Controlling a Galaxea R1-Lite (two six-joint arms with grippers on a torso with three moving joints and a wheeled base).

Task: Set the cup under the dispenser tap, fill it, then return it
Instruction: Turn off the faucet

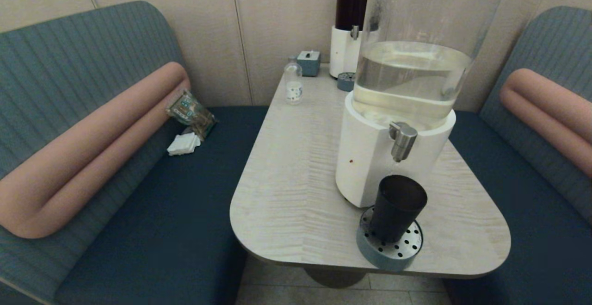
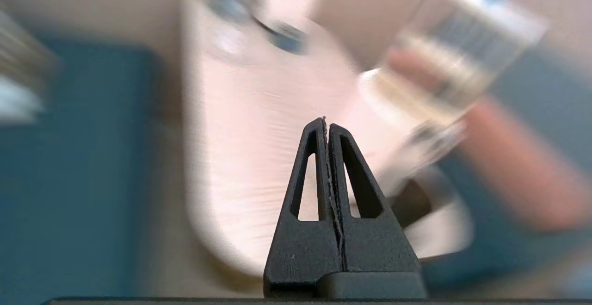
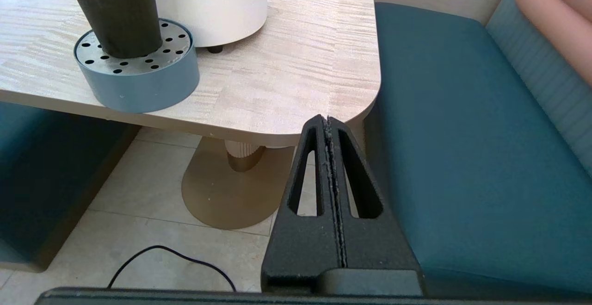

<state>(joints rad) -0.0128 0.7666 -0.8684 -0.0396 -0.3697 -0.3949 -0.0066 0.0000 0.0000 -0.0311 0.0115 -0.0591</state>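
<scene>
The dark tapered cup (image 1: 397, 208) stands upright on a round blue drip tray (image 1: 389, 245), straight below the brushed-steel dispenser tap (image 1: 402, 141) of the big white-based dispenser (image 1: 407, 92) with pale liquid. No gripper shows in the head view. In the right wrist view the cup (image 3: 115, 11) and tray (image 3: 138, 71) lie ahead and to one side of my right gripper (image 3: 328, 121), which is shut, holds nothing and is in front of the table's near edge. My left gripper (image 2: 326, 123) is shut and empty, off the table's front, in a smeared view; the cup (image 2: 409, 203) shows beyond its fingers.
On the wooden table (image 1: 300, 171) stand a small clear bottle (image 1: 293, 83), a small grey-blue box (image 1: 309, 62), a second drip tray (image 1: 346, 82) and a dark-liquid dispenser (image 1: 351, 22) at the back. Blue benches flank the table. A black cable (image 3: 171, 256) lies on the floor.
</scene>
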